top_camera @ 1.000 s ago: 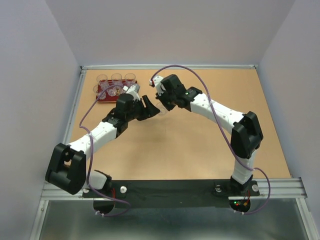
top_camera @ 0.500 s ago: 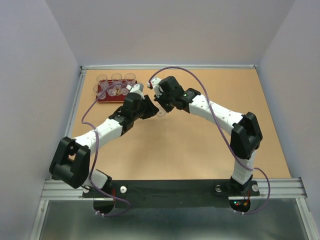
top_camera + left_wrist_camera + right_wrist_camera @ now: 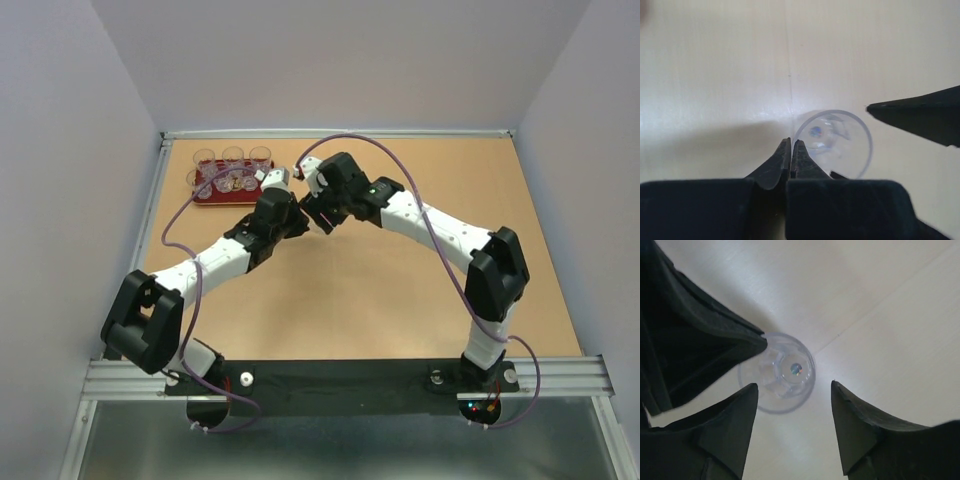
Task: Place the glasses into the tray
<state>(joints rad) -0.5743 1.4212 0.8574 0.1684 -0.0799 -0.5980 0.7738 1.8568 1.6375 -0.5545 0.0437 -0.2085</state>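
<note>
1. Looking down from the top camera, you have the tray [image 3: 203, 198] at the far left of the table [image 3: 400, 300], with several glasses [image 3: 232, 181] standing in it. The left gripper [image 3: 296, 214] and right gripper [image 3: 318, 212] meet nose to nose just to the tray's right. Any cup between them is too hidden to make out from here.

2. From the left wrist, the fingers are pressed together with the glass's wall between them. The glass [image 3: 832, 141] is held in the air, its rim caught between those closed fingers. One tip of the other arm pokes in from the right, near the cup but apart from it.

3. From the right wrist, the jaws are spread wide and hold nothing. The cup sits just ahead of the tips, closer to the left finger, with the other arm's closed fingers overlapping its far-left rim.

4. My read is that the grasp belongs to the left arm. Keep the left fingers closed so they hold the cup. Then back the open right gripper away, and carry the cup to the tray gently, since clear plastic slides easily.
</note>
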